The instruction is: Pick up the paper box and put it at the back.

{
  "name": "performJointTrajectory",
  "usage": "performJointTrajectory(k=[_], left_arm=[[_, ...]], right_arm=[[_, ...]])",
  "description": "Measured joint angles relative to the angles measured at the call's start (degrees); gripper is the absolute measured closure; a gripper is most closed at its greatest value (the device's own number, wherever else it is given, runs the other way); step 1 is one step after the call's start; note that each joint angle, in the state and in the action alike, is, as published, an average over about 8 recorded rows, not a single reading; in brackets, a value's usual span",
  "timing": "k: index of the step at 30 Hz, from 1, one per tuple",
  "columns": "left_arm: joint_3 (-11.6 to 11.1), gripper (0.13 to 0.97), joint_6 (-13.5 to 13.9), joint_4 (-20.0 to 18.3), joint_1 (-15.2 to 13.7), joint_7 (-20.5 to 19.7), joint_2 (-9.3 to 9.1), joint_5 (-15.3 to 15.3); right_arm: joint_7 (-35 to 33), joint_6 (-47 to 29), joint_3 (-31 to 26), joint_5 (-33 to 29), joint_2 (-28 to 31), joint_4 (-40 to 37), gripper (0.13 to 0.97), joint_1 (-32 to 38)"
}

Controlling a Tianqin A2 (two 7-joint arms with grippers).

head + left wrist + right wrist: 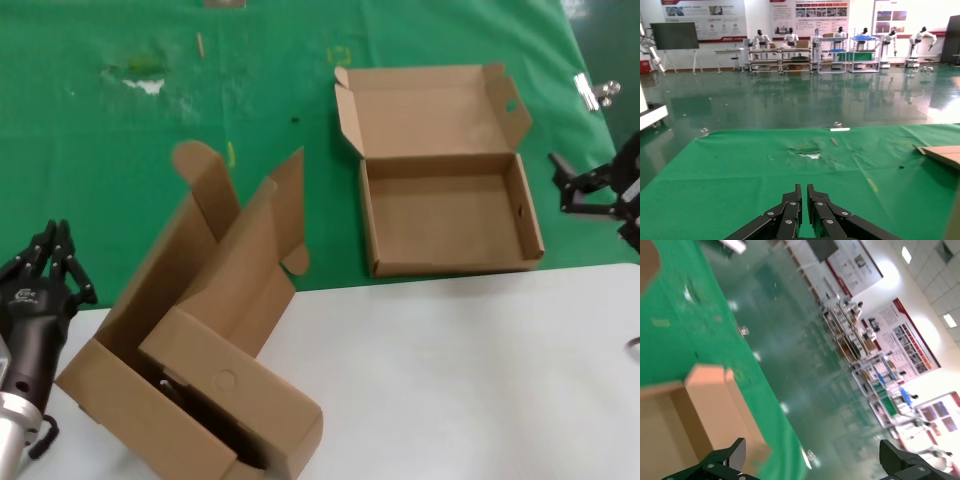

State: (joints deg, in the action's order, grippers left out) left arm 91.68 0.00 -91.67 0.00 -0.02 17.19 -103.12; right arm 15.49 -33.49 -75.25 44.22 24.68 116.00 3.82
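Paper box [447, 190] sits upper right of centre in the head view, on the green mat [150, 120], lid hinged open and leaning away from the robot, tray empty, small round holes in the right wall and lid flap. Its near wall lies just beyond the mat's edge where the white bench [470, 380] begins.

Right tool [592, 190] is at the right edge of the head view, just beside the box's right wall, not touching. Fingers spread wide; the right wrist view shows both tips far apart with the box corner [715, 405] in the lower left of that frame. Nothing held.

Left tool [48, 268] is parked at the lower left of the head view, fingers pressed together, empty; its wrist view shows the closed tips [804, 207] over the mat. Idle.

Step in hand, by my read: approach and grasp by the right arm. To do it well:
- take the right wall, one finger inside the tray and one outside, midway along the wall so the box does not swing
- come in level with the wall top; thin card, so close gently or it will buckle
- stay clear of the open lid flap with the hole
- lift straight up before moving toward the top of the frame, where the mat is free behind the lid

Larger brown box [200, 330] with tall flaps, lower left, well apart, no obstacle. Binder clip [596, 92] at upper right is near the likely path; avoid it.
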Motion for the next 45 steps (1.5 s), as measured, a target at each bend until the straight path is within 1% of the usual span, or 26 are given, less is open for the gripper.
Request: performJointTrajectory(k=[6,8,14,15,23,24,32,33,41,42,45], left_arm=[[0.00,0.927,0.00,0.00,0.00,0.00,0.00,0.00],[0.00,0.904,0.00,0.00,0.00,0.00,0.00,0.00],[-0.01,0.832,0.00,0.00,0.00,0.00,0.00,0.00],[-0.01,0.832,0.00,0.00,0.00,0.00,0.00,0.00],[0.00,0.670,0.00,0.00,0.00,0.00,0.00,-0.01],[0.00,0.670,0.00,0.00,0.00,0.00,0.00,-0.01],[0.00,0.453,0.00,0.00,0.00,0.01,0.00,0.00],[0.00,0.453,0.00,0.00,0.00,0.01,0.00,0.00],[0.00,0.280,0.00,0.00,0.00,0.02,0.00,-0.01],[0.00,0.280,0.00,0.00,0.00,0.02,0.00,-0.01],[0.00,0.240,0.00,0.00,0.00,0.02,0.00,-0.01]], right_arm=[[-1.20,2.27,-1.40,4.15,-0.62,-1.83,0.159,-0.14],[-1.62,3.18,-1.85,5.75,-0.82,-2.49,0.141,-0.25],[-2.92,6.02,-3.21,10.70,-1.44,-4.52,0.138,-0.58],[-3.14,6.50,-3.44,11.54,-1.55,-4.87,0.136,-0.64],[-4.86,10.27,-5.26,18.17,-2.38,-7.59,0.129,-1.08],[-5.08,10.75,-5.49,19.01,-2.48,-7.94,0.129,-1.14],[-6.81,14.53,-7.30,25.65,-3.32,-10.66,0.129,-1.59],[-7.04,15.01,-7.53,26.49,-3.42,-11.01,0.129,-1.64],[-8.76,18.78,-9.35,33.12,-4.25,-13.73,0.129,-2.09],[-8.98,19.26,-9.58,33.96,-4.36,-14.08,0.129,-2.14],[-9.63,20.68,-10.26,36.45,-4.67,-15.10,0.129,-2.31]])
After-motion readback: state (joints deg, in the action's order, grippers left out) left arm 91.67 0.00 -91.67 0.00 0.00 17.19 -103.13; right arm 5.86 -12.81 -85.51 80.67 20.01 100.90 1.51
